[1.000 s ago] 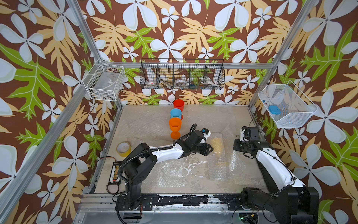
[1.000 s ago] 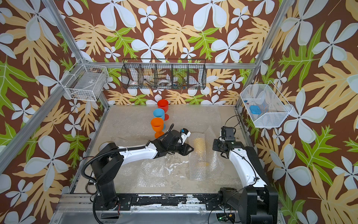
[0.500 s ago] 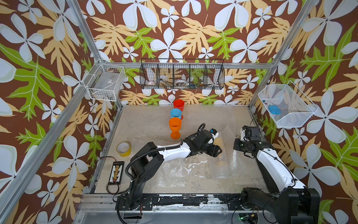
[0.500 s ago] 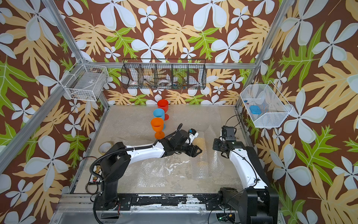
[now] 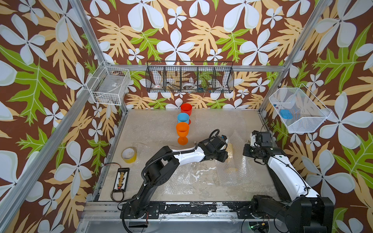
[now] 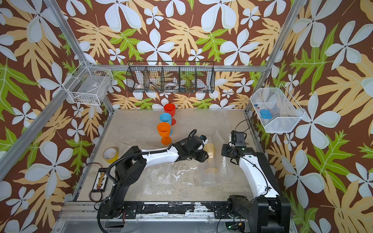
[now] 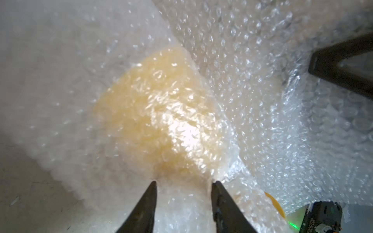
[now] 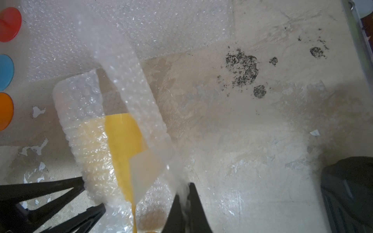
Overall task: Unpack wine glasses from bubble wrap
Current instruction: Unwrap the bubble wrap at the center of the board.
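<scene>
Yellow goblet (image 8: 123,145) lies on its side at 3 o'clock on the table (image 5: 145,141), bowl twd 12, foot twd 6. It's half out of its bubble wrap (image 8: 88,141): one flank of the bowl is bare, the other sits under dimpled sheet. My R gripper (image 8: 184,192) has its fingers pressed together on a loose strip of that wrap, which runs across the bowl. My L gripper (image 7: 184,186) is at the L edge of the wrap beside the bowl, fingers about half open, tips against the plastic; can't tell if they squeeze.

L arm lies across mid-table, 7 to 3. Orange goblet (image 5: 182,131) stands upright just beside its wrist, w/ blue goblet (image 5: 183,118) and red goblet (image 5: 186,109) lined up behind it twd 12. Flat sheets (image 5: 181,181) cover 5–6 and the back. Tape roll (image 5: 129,155) at 9, black board (image 5: 121,179) w/ cable at 8. On the walls: black wire basket (image 5: 189,78) at 12, white wire basket (image 5: 109,86) at 10, white mesh basket (image 5: 298,113) at 2.
</scene>
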`<state>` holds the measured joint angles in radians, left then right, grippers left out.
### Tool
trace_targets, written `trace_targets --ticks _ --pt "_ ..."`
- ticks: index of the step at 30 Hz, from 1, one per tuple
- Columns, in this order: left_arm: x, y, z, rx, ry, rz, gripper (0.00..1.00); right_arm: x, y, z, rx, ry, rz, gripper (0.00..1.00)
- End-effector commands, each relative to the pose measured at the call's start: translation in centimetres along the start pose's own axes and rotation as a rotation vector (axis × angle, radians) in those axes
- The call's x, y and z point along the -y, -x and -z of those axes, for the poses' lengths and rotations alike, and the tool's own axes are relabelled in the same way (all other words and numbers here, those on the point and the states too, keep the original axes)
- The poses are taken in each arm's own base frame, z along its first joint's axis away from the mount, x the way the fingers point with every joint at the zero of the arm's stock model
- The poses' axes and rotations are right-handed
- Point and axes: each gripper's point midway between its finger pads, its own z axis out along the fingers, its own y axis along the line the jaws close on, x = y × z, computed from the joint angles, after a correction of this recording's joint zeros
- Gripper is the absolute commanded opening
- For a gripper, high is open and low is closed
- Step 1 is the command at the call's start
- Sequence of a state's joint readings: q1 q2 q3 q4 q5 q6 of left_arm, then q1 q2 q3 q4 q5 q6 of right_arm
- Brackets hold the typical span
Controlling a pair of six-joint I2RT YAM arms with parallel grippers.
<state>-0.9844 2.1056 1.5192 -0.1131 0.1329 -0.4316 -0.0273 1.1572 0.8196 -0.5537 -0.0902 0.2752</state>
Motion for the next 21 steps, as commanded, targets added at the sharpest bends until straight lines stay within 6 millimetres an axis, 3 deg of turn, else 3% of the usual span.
trace_targets --ticks 1,5,11,21 --pt "0.0 -0.2 0.4 0.003 0.005 -0.012 0.29 0.0 0.0 0.0 0.005 0.003 0.009 0.07" --pt "-0.2 -0.3 1.6 0.026 0.002 -0.012 0.13 0.0 -0.1 -0.2 0.0 0.0 0.008 0.07" --pt "-1.3 -0.6 3.4 0.053 0.006 0.001 0.0 0.1 -0.4 -0.3 -0.006 -0.001 0.005 0.07" --pt "-4.3 -1.6 5.8 0.068 0.055 0.03 0.0 0.3 -0.8 -0.6 -0.018 -0.009 0.003 0.09"
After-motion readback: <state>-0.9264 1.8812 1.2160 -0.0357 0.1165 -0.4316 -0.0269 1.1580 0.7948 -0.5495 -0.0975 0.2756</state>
